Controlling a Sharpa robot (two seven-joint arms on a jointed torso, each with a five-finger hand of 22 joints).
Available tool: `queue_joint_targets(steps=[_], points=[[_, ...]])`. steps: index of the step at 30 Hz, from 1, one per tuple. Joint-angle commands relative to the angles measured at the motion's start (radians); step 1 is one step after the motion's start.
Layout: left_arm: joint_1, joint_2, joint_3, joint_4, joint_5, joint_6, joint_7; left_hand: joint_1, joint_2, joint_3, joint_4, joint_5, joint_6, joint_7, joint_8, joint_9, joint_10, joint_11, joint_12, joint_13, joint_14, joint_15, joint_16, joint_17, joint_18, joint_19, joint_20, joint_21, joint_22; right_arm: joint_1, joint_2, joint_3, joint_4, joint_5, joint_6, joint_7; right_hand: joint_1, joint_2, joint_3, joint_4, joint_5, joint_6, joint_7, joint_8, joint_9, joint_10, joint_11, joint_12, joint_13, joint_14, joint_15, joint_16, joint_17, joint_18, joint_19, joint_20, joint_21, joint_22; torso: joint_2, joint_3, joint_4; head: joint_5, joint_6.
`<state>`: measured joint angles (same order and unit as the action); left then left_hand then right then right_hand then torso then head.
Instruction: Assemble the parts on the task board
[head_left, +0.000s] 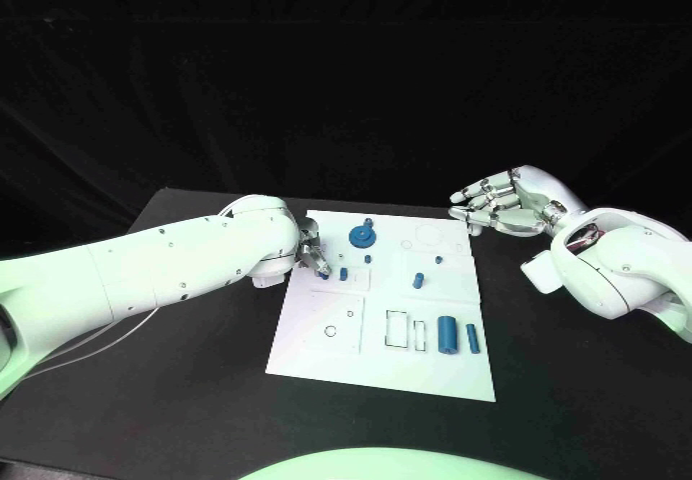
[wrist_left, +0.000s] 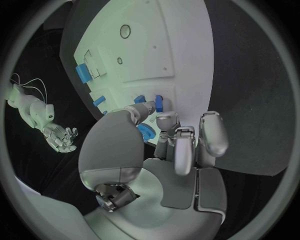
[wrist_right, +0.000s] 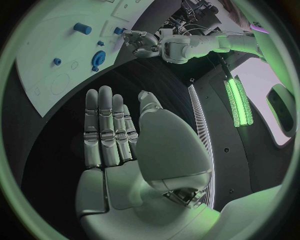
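The white task board (head_left: 325, 345) lies in the middle of the black table. On its far part sits a round blue gear-like part (head_left: 364, 237), with small blue pegs (head_left: 345, 272) near it and another (head_left: 420, 280) further right. Two blue cylinders (head_left: 450, 333) lie side by side at the near right. My left hand (head_left: 315, 258) hovers over the board's far left, fingers (wrist_left: 176, 145) closed just beside the pegs (wrist_left: 159, 102), most likely holding a small blue piece. My right hand (head_left: 505, 205) floats off the board's far right corner, palm bare, fingers (wrist_right: 106, 125) straight.
Outlined slots and holes (head_left: 397, 328) mark the board's near half. Black table (head_left: 577, 370) surrounds the board on all sides. A thin white cable (head_left: 87, 345) trails under my left arm at the table's left edge.
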<state>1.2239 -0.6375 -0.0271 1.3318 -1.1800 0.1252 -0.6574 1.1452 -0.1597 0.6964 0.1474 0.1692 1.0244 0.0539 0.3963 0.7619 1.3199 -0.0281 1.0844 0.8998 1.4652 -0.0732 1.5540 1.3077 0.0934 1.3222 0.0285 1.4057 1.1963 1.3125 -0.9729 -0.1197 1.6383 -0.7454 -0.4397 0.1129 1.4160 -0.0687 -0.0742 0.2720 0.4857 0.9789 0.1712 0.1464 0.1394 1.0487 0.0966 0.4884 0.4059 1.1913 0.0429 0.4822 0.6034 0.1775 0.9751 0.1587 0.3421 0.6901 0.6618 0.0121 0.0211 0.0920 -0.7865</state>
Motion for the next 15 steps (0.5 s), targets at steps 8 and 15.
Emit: queue_joint_targets(steps=[8,15], points=[[-0.009,-0.017,-0.002,0.032,0.056,-0.120,0.010,0.006,0.022,0.158,-0.164,0.004,0.002,-0.007,0.011,-0.003,0.009,0.000,0.004,-0.007,0.101,-0.007,0.007,0.245,-0.015,0.016,0.001,0.011,0.018,-0.001,0.001,0.000,0.000,-0.005,0.013,0.007,-0.010,0.002,0.000,0.006,0.007,0.002,0.000,0.006,0.000,0.004,0.002,0.004,-0.002,0.002,0.000,-0.007,0.000,0.005,0.001,0.003,-0.004,-0.002,0.001,-0.0010,0.0010,-0.002,-0.001],[-0.017,-0.037,-0.001,0.063,0.084,-0.199,0.016,0.005,0.022,0.160,-0.166,0.004,0.005,-0.008,0.015,-0.004,0.013,-0.001,0.007,-0.005,0.100,-0.008,0.006,0.243,-0.017,0.024,0.001,0.016,0.028,-0.001,0.000,0.000,-0.001,-0.005,0.013,0.007,-0.010,0.002,0.000,0.006,0.007,0.002,0.000,0.006,0.000,0.004,0.002,0.004,-0.002,0.002,0.000,-0.007,0.000,0.005,0.001,0.003,-0.004,-0.002,0.000,-0.0007,0.0005,0.000,-0.002]])
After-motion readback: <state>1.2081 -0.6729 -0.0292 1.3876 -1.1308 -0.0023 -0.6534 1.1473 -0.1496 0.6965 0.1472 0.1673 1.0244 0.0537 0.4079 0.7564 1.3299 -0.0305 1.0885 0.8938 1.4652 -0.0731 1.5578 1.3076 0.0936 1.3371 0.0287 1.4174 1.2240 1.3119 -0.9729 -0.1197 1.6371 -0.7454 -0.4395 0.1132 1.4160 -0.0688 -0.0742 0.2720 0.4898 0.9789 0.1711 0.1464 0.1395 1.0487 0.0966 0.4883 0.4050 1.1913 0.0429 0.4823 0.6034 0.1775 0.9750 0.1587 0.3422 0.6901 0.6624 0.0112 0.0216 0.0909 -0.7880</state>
